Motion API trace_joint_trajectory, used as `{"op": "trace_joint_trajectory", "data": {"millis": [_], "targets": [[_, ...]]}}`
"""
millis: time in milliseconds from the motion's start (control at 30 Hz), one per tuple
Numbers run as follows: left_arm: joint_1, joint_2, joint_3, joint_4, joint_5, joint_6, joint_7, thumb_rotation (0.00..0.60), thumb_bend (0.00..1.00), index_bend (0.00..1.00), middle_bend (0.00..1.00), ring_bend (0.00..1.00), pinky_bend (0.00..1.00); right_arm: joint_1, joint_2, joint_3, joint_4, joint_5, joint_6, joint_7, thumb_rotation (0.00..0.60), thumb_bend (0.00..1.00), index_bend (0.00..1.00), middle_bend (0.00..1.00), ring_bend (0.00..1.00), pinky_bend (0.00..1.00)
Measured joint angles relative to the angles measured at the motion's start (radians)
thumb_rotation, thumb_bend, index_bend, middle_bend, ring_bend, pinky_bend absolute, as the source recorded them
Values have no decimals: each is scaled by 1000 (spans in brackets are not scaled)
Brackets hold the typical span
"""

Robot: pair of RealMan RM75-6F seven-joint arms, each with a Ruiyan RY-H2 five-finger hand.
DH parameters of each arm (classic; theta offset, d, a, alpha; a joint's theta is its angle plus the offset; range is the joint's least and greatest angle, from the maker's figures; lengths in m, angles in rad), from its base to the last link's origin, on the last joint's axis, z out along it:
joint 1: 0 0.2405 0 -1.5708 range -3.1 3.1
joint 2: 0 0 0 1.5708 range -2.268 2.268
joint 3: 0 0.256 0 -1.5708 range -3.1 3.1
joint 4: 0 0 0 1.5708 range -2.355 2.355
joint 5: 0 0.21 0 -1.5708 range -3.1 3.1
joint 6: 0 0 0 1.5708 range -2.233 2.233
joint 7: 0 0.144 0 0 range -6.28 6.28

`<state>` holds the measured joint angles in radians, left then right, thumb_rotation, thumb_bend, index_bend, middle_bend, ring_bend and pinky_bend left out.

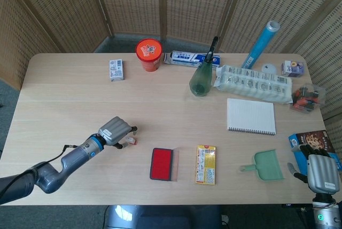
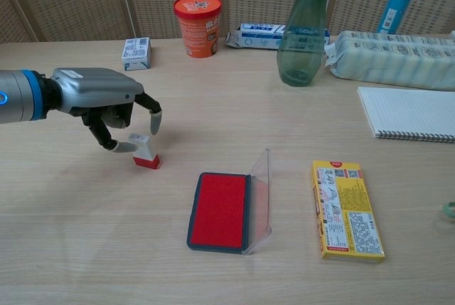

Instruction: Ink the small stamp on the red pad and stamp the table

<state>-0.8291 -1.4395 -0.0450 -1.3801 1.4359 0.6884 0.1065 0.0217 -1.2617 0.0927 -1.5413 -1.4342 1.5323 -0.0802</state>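
The left hand (image 2: pixel 106 102) is at the grasp step, fingers spread around the stamp (image 2: pixel 143 151) just beneath them, thumb tip touching, nothing gripped; next it must pinch, lift, and carry to the pad (image 2: pixel 219 210) at its right; the right hand (image 1: pixel 319 173) idles, fingers apparently curled.

Small stamp (image 2: pixel 144 151): white body w/ red base, standing on table but tilted, top leaning left. Sits left of center in chest view, lower left of center in head view (image 1: pixel 130 140). Fingertip looks to be touching its upper left side.

Red pad (image 2: pixel 220 210): dark blue tray, red ink surface, lying flat, open, clear lid (image 2: pixel 261 200) hinged up on its right edge. Lower center of frame, below-right of stamp, near but apart.
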Motion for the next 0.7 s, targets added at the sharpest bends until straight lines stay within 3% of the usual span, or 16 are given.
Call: {"op": "trace_joint_trajectory", "data": {"millis": [400, 700], "targets": [[-9, -36, 6, 31, -26, 2, 13, 569, 324, 474, 1000, 1000, 927, -2, -2, 1, 6, 8, -6, 2, 591, 262, 436, 439, 468, 364], [-16, -47, 6, 38, -45, 2, 32, 569, 333, 488, 1000, 1000, 927, -6, -3, 0, 10, 12, -7, 6, 592, 262, 435, 438, 469, 367]]}}
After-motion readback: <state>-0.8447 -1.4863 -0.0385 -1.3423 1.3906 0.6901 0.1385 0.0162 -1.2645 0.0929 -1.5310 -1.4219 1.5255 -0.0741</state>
